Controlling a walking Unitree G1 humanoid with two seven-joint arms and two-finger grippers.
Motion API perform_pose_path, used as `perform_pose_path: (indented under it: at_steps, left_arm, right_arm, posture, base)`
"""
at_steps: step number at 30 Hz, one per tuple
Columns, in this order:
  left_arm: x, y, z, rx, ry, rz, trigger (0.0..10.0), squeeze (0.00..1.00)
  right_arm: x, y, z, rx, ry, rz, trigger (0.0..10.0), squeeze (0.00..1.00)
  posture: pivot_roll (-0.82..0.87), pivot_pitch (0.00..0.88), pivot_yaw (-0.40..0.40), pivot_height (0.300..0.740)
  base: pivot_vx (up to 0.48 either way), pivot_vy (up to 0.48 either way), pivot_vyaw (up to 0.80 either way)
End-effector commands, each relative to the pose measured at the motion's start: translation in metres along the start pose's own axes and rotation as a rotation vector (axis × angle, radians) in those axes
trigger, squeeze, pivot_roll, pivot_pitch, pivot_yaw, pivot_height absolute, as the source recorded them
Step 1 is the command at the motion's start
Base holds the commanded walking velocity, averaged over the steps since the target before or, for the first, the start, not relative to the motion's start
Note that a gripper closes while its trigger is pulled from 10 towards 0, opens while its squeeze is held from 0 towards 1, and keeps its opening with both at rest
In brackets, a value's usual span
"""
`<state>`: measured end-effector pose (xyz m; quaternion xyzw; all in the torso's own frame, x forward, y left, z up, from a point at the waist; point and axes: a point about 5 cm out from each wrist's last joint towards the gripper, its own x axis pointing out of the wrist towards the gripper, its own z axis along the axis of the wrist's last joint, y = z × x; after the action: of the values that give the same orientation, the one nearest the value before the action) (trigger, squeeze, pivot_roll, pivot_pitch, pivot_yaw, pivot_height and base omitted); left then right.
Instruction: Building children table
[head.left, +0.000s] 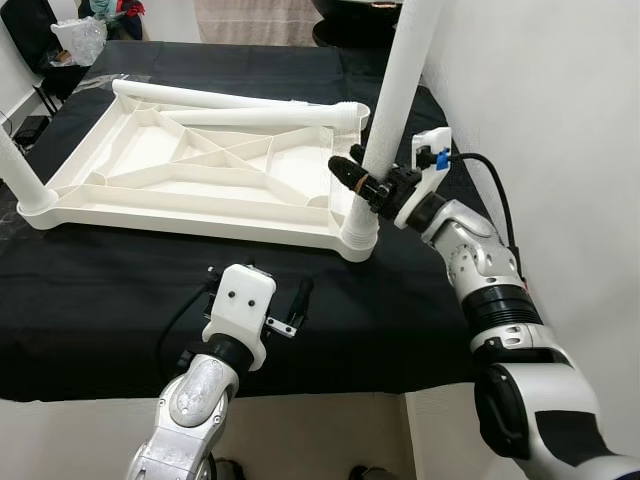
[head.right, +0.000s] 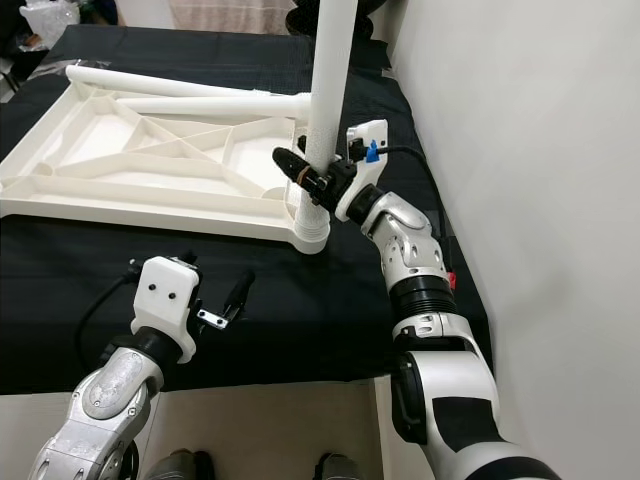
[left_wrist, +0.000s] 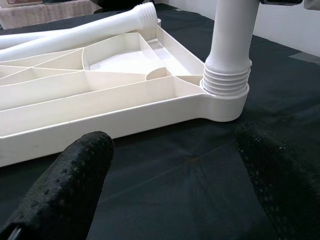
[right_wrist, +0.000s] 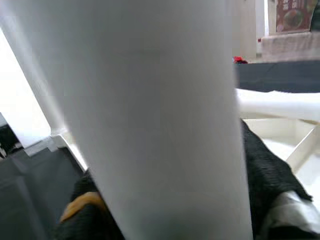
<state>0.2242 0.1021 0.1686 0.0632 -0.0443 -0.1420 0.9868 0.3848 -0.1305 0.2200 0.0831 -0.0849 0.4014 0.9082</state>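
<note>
In the left eye view the upturned tabletop (head.left: 190, 175) is seen lying underside-up on the black-draped worktop (head.left: 100, 300), and the upright leg (head.left: 395, 100) — long axis near vertical, threaded foot down in the near right corner socket (head.left: 358, 240) — is clamped by the right claw (head.left: 365, 180) low on its shaft, presumably so it can be screwed home. In the left wrist view the left claw (left_wrist: 172, 185) is held wide open and empty just short of that socket (perhaps ready to steady the tabletop), with a spare leg (left_wrist: 75, 32) lying flat across the ribs. In the right wrist view the shaft is seen pinched between black pads (right_wrist: 270, 170).

I can read no text, label, brand or number here; the poster (right_wrist: 294, 15) behind my tool is too blurred.
</note>
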Motion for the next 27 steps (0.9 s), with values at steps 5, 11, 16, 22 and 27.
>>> perform_pose_path:
  at_steps: [5,11,16,22,27]
  left_arm:
    - [-0.001,-0.004,-0.004,-0.011,0.009,-0.008,10.0,0.0]
    - [0.0,-0.004,-0.005,-0.01,0.009,-0.011,10.0,0.0]
    - [0.002,-0.004,-0.004,-0.008,0.005,-0.014,10.0,0.0]
    - [0.002,-0.005,-0.003,-0.008,0.003,-0.018,10.0,0.0]
    - [0.002,-0.006,-0.004,-0.011,0.004,-0.02,10.0,0.0]
  right_arm:
    - [0.011,0.002,0.003,-0.014,-0.039,-0.058,0.0,0.0]
    - [0.006,-0.004,-0.007,-0.042,-0.024,-0.245,0.0,0.0]
    - [-0.014,-0.01,-0.03,-0.123,0.056,-0.722,0.0,0.0]
    - [-0.026,-0.004,-0.033,-0.096,0.076,-1.039,0.0,0.0]
    - [-0.015,0.014,-0.027,-0.05,0.034,-1.126,0.0,0.0]
  posture:
    - [0.07,0.107,-0.088,0.74]
    - [0.06,0.102,-0.087,0.74]
    - [0.06,0.105,-0.085,0.74]
    - [0.06,0.11,-0.084,0.74]
    - [0.06,0.116,-0.084,0.74]
  base:
    - [0.0,0.0,0.0]
    - [0.0,0.0,0.0]
    - [0.0,0.0,0.0]
    - [0.0,0.0,0.0]
    - [0.0,0.0,0.0]
